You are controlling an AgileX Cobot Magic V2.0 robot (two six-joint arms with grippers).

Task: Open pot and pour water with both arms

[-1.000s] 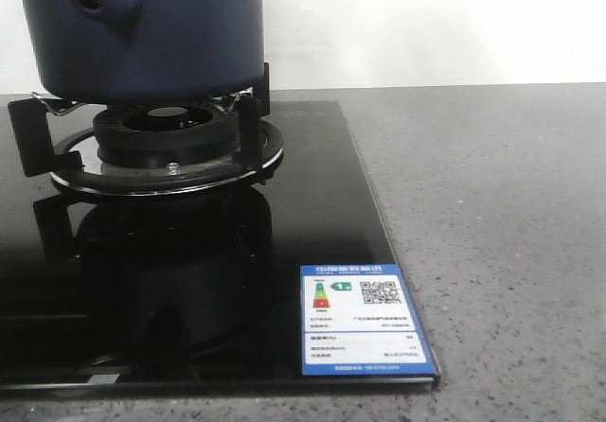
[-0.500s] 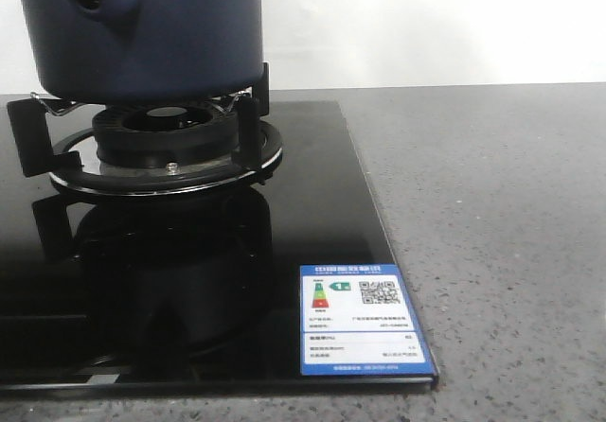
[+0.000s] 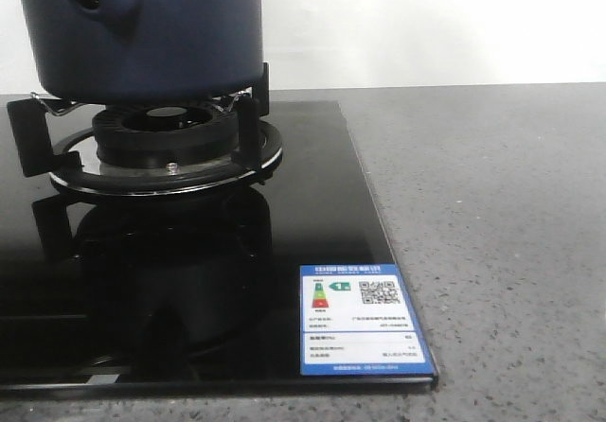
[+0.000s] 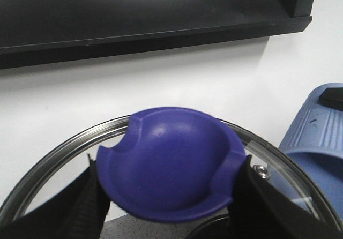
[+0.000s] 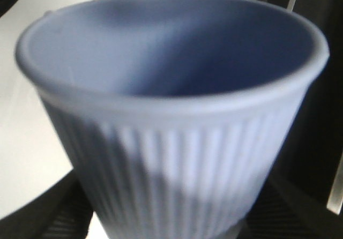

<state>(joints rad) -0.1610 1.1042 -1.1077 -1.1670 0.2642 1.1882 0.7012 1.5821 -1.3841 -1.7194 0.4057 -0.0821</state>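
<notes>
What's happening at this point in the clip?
The left gripper is shut on the purple knob of a glass lid, held up against a white wall. The right gripper holds a light blue ribbed cup; whether it holds water cannot be told. In the front view the dark blue pot sits on the stove's burner, its top out of frame, with neither arm in sight.

Left pincer [image 4: 170,207]: we record two black fingers [image 4: 80,209] with finely ribbed, rubber-like inner pads and smooth matte outer faces. Right pincer [image 5: 171,217]: we record the same black build, its fingers [image 5: 59,212] showing ridged grip texture, blurred at close range. No cables, screws or markings discernible on either.
</notes>
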